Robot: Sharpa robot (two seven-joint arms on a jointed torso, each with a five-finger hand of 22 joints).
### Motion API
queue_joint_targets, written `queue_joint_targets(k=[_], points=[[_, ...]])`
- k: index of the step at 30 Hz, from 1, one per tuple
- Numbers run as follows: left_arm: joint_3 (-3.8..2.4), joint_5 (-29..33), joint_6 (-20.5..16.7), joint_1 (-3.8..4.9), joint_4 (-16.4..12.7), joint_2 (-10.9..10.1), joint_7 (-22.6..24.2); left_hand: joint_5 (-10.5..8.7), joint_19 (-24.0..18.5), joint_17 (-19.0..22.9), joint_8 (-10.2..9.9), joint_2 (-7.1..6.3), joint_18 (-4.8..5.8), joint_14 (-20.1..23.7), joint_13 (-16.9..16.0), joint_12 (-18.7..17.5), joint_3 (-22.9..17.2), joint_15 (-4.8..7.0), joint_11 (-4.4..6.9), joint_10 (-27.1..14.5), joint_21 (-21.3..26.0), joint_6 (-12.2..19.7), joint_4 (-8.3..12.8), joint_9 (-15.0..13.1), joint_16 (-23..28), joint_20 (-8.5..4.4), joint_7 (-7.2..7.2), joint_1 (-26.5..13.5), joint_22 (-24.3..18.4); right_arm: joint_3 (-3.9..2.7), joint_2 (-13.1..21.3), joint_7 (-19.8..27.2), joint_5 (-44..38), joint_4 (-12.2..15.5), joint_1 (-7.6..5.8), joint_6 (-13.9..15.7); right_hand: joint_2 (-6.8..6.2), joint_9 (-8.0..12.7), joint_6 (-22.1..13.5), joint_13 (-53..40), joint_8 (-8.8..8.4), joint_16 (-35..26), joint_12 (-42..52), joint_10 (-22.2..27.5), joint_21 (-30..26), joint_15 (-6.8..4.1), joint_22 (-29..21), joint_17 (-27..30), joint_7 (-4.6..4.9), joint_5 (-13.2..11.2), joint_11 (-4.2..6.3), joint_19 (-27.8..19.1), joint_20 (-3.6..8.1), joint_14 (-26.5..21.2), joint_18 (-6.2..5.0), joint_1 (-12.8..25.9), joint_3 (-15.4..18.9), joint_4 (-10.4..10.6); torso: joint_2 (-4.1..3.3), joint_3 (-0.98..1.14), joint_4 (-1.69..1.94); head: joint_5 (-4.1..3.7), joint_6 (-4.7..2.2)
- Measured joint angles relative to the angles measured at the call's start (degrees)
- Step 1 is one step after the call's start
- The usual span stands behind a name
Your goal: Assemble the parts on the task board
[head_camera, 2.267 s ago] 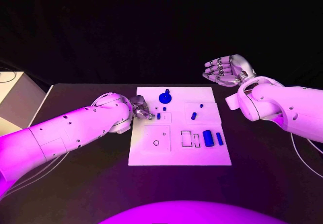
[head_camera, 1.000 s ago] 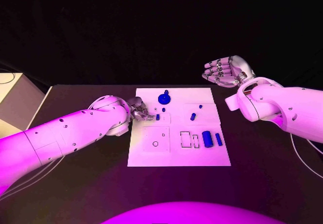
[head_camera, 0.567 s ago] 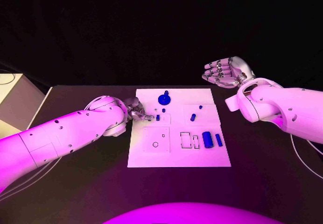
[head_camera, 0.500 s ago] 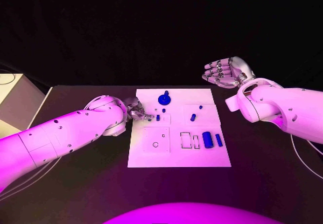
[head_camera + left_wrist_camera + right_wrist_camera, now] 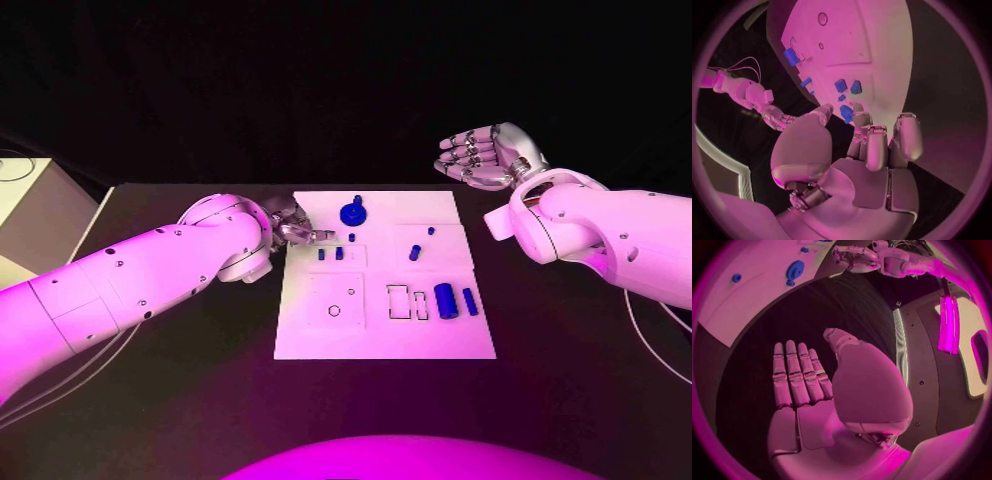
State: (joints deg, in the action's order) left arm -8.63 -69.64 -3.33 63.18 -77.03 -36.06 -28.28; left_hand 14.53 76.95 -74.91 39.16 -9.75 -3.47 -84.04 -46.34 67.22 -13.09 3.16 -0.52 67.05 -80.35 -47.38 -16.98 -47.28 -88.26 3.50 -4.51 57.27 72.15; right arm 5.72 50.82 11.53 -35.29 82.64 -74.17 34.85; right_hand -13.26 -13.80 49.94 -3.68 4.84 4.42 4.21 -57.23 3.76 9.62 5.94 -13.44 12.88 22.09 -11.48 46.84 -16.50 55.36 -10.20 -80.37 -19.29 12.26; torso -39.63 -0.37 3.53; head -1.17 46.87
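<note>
Left hand (image 5: 293, 230) sits at the task board's (image 5: 433, 345) left edge, mid-frame, fingers apart and holding nothing; a second ago it hovered lower, over the small pegs. Two small blue pegs (image 5: 330, 253) now stand side by side just right of it, so one peg appears placed. At lower right of the board lie the blue blocks (image 5: 453, 300); farther up, the blue disc (image 5: 352, 210). Right hand (image 5: 485, 156) hangs open at upper right, off the board.

Dim room, dark backdrop, strong fisheye bending in wrist views
</note>
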Motion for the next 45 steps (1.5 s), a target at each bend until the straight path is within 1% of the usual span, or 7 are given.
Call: queue_joint_targets(k=[4, 7, 12, 13, 15, 28, 45], points=[[-0.28, 1.9, -0.7, 0.0, 0.2, 0.0, 0.2, 0.0, -1.3, 0.0, 0.0, 2.37, -0.83, 0.1, 2.3, -1.1, 0.1, -0.37, -0.28, -2.1, 1.0, 1.3, 0.1, 0.3, 0.9, 0.15, -0.37, 0.0, -1.4, 0.0, 0.0, 0.0, 0.0, 0.0, 0.01, 0.0, 0.0, 0.0, 0.0, 0.0, 0.0, 0.0, 0.0, 0.0, 0.0, 0.0, -0.1, 0.1, 0.0, 0.2, 0.0, 0.0, 0.0, 0.0, 0.0, 0.0, 0.2, 0.2, -0.01, 0.0, 0.0, 0.0, -0.01], [-0.36, 3.3, -1.5, 0.01, 1.1, 0.4, 1.1, 0.5, -5.4, 0.0, -0.9, 3.51, -1.8, 0.1, 10.1, -5.9, -2.3, -1.55, -1.42, -8.8, 4.2, 4.4, 0.1, 1.6, 3.6, 0.87, -1.66, 4.4, -6.1, 0.0, 0.0, 0.0, 0.0, 0.0, 0.01, 0.0, 0.0, 0.0, 0.0, 0.0, 0.0, 0.0, 0.0, 0.0, 0.0, 0.0, -0.1, 0.1, 0.0, 0.2, 0.0, 0.0, 0.0, 0.0, 0.0, 0.0, 0.2, 0.2, -0.01, 0.0, 0.02, -0.04, -0.01], [0.27, 4.6, -3.3, 0.03, 3.6, 1.9, 6.6, 0.5, -14.0, 2.8, -3.0, -0.05, -3.79, 3.9, 12.7, -7.7, -13.0, -2.8, -2.62, -14.7, 11.2, 5.8, 3.5, 6.5, 8.1, 2.16, -2.97, 21.5, -15.4, 0.0, 0.0, 0.0, 0.0, -0.1, 0.01, 0.0, 0.6, 0.1, 0.6, 0.0, 0.0, -0.2, 0.0, 0.0, 0.0, 0.0, -0.4, 0.4, 0.03, 0.5, 0.0, 0.0, 0.0, 0.0, 0.0, -0.6, 0.2, 0.2, 0.02, 0.03, 0.05, 0.03, -0.16], [0.53, 4.7, -3.8, 0.03, 4.2, 2.3, 8.2, 0.13, -20.1, 8.8, -4.6, -1.91, -5.66, 8.8, 14.1, -9.5, -16.2, -3.39, -3.3, -16.8, 16.1, 5.4, 3.9, 8.7, 12.1, 2.63, -3.39, 23.6, -21.8, 0.0, 0.0, 0.0, 0.0, -0.2, 0.01, 0.0, 0.75, 0.1, 1.1, 0.0, 0.0, -0.2, 0.0, 0.0, 0.0, 0.0, -0.5, 0.6, 0.05, 0.5, 0.0, 0.0, 0.0, 0.0, 0.0, -0.8, 0.1, 0.1, 0.02, 0.03, 0.05, 0.04, -0.22], [1.06, 4.5, -4.9, 0.02, 5.5, 3.3, 12.3, -0.34, -24.8, 14.9, -6.6, -3.69, -6.29, 14.3, 17.2, -13.4, -19.1, -4.19, -3.94, -19.0, 20.1, 5.2, 4.5, 11.6, 16.2, 3.39, -4.06, 25.3, -26.0, 0.0, -0.1, 0.0, 0.0, -0.3, 0.0, 0.0, 0.98, 0.1, 1.4, 0.0, 0.0, -0.2, 0.0, -0.1, 0.0, 0.0, -0.7, 0.8, 0.31, 0.5, 0.06, 0.0, 0.0, 0.0, 0.0, -1.0, -0.2, -0.2, 0.01, 0.02, 0.03, 0.08, -0.4], [4.36, -4.0, -12.0, 0.04, 11.1, 8.4, 27.1, -0.58, -27.1, 24.9, -12.5, -6.34, -6.28, 22.6, 24.3, -20.3, -15.9, -6.06, -6.14, -25.2, 22.6, 7.2, 5.8, 19.5, 19.8, 4.75, -5.3, 24.4, -27.5, 0.0, -0.4, 0.1, -0.2, -0.6, 0.0, 0.0, 1.2, 0.2, 1.8, 0.0, 0.0, -0.2, 0.0, -0.2, 0.0, -0.02, -0.9, 1.0, 0.31, 0.4, 0.22, 0.0, 0.0, 0.4, 0.0, -1.2, -0.6, -0.6, -0.2, 0.07, -0.2, -0.27, -1.44], [5.06, -11.8, -10.4, 0.5, 12.4, 11.4, 24.2, -0.56, -25.2, 23.0, -13.9, -6.34, -6.27, 19.1, 26.9, -20.6, -15.0, -6.42, -6.53, -26.7, 20.2, 3.9, 5.7, 23.4, 14.0, 5.62, -3.94, 24.4, -24.9, 0.0, -0.6, 0.0, -0.5, -0.4, 0.0, 0.0, 0.96, 0.2, 1.8, 0.0, 0.01, -0.2, 0.0, -0.2, 0.0, -0.02, -1.0, 1.0, 0.31, 0.4, 0.21, 0.0, 0.0, 0.4, 0.0, -1.5, -0.7, -0.7, -0.14, 0.01, -0.14, -0.62, -1.48]])
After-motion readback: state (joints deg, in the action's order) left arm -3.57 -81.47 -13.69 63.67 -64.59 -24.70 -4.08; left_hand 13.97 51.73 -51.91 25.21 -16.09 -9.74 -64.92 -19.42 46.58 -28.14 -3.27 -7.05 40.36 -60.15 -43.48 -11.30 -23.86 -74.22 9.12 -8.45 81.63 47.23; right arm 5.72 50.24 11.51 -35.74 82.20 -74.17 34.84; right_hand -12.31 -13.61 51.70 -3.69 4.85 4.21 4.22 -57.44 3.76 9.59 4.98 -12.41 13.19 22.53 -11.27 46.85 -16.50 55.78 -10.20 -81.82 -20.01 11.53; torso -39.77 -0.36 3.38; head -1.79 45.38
